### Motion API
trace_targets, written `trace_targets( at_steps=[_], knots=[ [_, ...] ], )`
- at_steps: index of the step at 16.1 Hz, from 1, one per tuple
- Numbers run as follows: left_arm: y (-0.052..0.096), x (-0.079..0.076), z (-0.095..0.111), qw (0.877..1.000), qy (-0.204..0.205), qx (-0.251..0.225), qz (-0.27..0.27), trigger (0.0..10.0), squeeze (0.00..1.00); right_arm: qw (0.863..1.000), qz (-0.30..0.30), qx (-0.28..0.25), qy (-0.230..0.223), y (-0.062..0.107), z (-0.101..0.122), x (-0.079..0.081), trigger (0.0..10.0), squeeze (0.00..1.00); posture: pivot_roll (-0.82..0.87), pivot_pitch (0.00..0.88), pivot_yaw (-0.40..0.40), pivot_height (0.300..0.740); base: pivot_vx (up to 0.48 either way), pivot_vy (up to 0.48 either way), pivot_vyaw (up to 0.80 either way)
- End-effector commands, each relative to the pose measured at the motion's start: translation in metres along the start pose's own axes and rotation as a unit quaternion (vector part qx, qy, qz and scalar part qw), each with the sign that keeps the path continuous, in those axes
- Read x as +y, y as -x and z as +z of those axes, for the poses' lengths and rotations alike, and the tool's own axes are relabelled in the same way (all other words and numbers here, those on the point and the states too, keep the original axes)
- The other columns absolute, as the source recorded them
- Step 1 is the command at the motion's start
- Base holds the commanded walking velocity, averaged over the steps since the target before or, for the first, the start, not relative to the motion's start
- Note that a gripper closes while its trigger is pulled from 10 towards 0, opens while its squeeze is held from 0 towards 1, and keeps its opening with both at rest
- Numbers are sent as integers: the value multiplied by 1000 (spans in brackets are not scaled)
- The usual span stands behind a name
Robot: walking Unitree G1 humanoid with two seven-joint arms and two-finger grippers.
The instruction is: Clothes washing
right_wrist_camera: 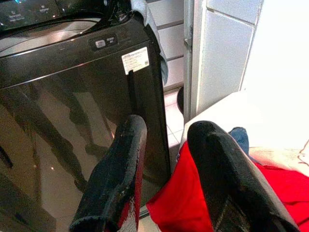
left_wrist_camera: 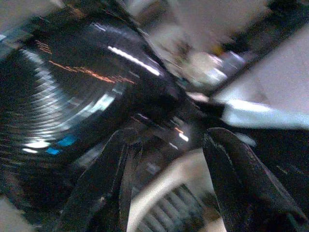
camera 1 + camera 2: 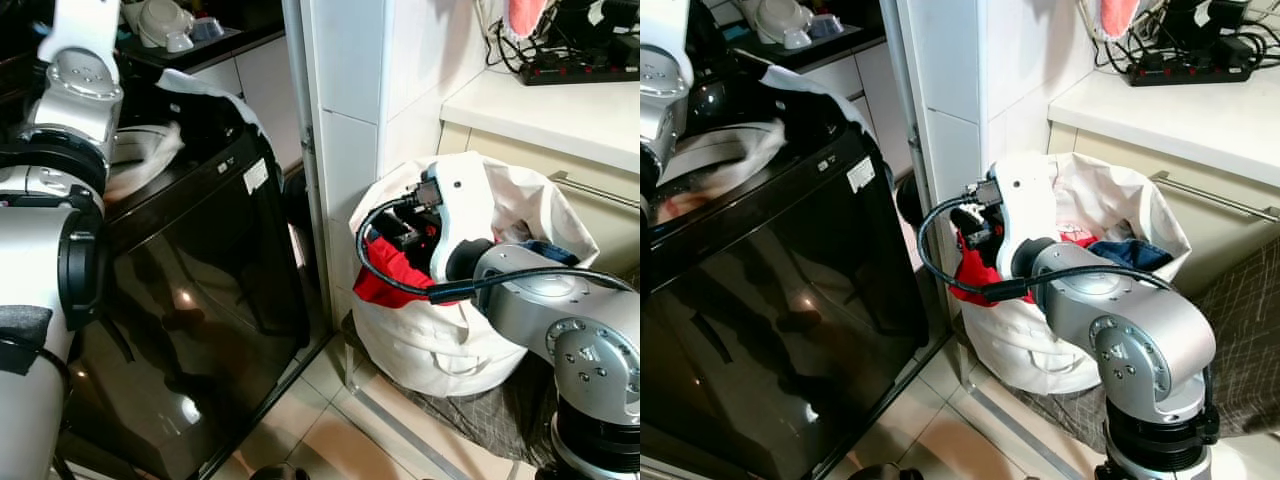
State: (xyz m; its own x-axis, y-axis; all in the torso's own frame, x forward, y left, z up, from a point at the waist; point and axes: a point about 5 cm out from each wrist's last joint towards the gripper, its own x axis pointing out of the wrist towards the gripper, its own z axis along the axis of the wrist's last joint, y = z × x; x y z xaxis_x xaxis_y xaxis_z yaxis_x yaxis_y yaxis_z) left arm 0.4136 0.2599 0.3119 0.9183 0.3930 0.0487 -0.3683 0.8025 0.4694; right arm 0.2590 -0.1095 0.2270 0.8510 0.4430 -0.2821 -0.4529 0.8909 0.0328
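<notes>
Two grippers: right gripper (image 1: 164,159) open over red garment (image 3: 385,285) in laundry bag (image 3: 420,350); left gripper (image 2: 169,188) open, blurred, above washing machine (image 3: 190,290).

Black power strip (image 3: 585,68) with cables on white counter (image 3: 560,115); white tiled pillar (image 3: 345,120); beige floor tiles (image 3: 320,430).

The two head views look forward and down from above, side by side, and share the black washing machine (image 3: 190,290) on the left, the white tiled pillar (image 3: 345,110) in the middle and the white laundry bag (image 3: 1040,350) on the right. The right wrist view looks along its two black fingers (image 1: 116,179), close over the bag, leftward at the machine's front, with the pillar beside it. The left wrist view sits very near the machine's top and is blurred.
</notes>
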Motion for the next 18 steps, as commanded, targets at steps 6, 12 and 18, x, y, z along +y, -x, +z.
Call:
trace_targets(
  at_steps=[6,12,18],
  knots=[
    [23,-88,18,936,182,-94,-285,10000,0,994,-111,6,14,-4,-6,-38,10000,1000,-133,0,178,740,0,0,0],
    [104,-165,-57,794,126,-115,-584,10000,0,978,-132,159,-34,-9,-39,-86,10000,1000,-112,0,145,740,0,0,0],
    [144,-150,-70,816,163,-105,-545,10000,0,970,-114,202,-68,-53,-70,-118,10000,1000,-68,0,122,740,0,0,0]
  ],
)
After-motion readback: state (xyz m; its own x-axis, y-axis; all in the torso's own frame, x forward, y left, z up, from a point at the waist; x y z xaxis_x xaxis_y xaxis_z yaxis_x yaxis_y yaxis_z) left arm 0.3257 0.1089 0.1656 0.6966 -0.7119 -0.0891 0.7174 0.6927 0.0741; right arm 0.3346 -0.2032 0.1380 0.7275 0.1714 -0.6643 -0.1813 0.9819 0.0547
